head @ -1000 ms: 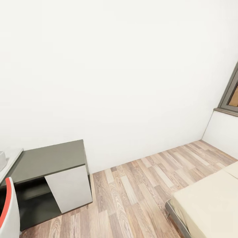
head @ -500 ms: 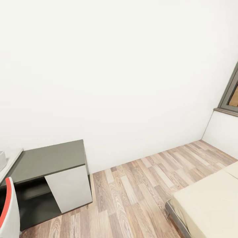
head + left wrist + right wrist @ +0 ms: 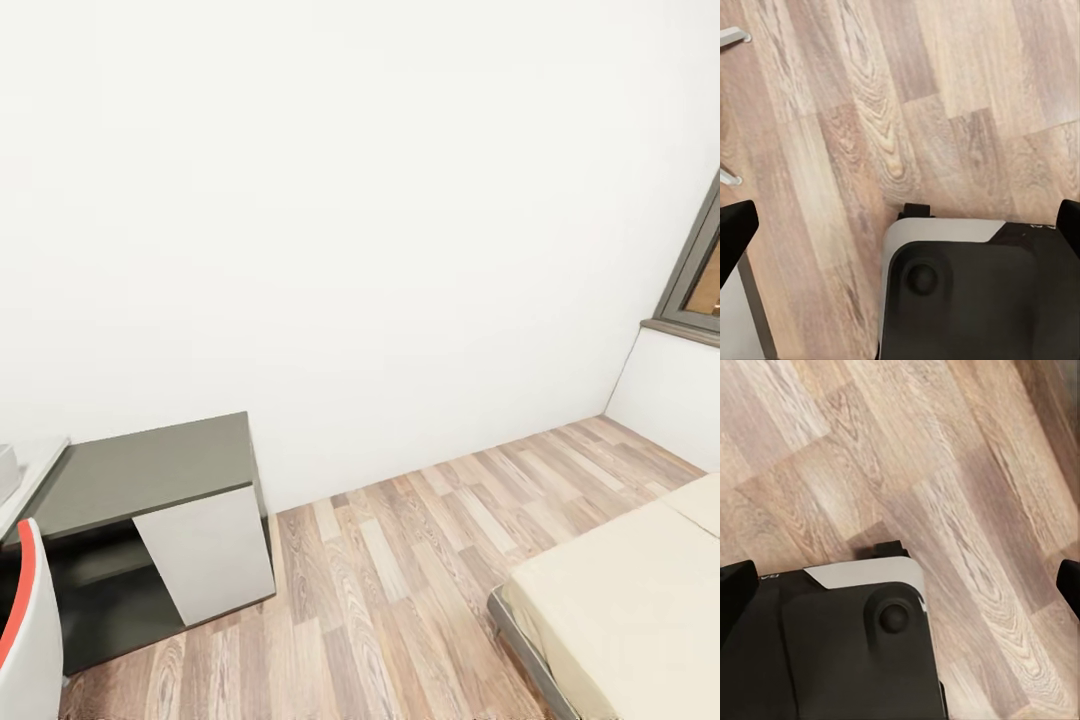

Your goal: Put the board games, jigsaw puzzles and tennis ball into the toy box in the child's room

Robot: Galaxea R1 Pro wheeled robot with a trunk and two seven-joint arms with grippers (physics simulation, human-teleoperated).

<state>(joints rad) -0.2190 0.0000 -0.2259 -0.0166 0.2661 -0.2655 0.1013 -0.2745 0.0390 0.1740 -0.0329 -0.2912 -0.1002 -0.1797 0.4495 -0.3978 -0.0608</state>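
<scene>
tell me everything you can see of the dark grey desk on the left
The dark grey desk is low, with a flat matte dark grey top and a white panel covering the right part of its front. To the left of the panel is an open recess with a dark shelf inside. It stands on the wood-plank floor against the white wall, its left end meeting a paler desk top.
</scene>
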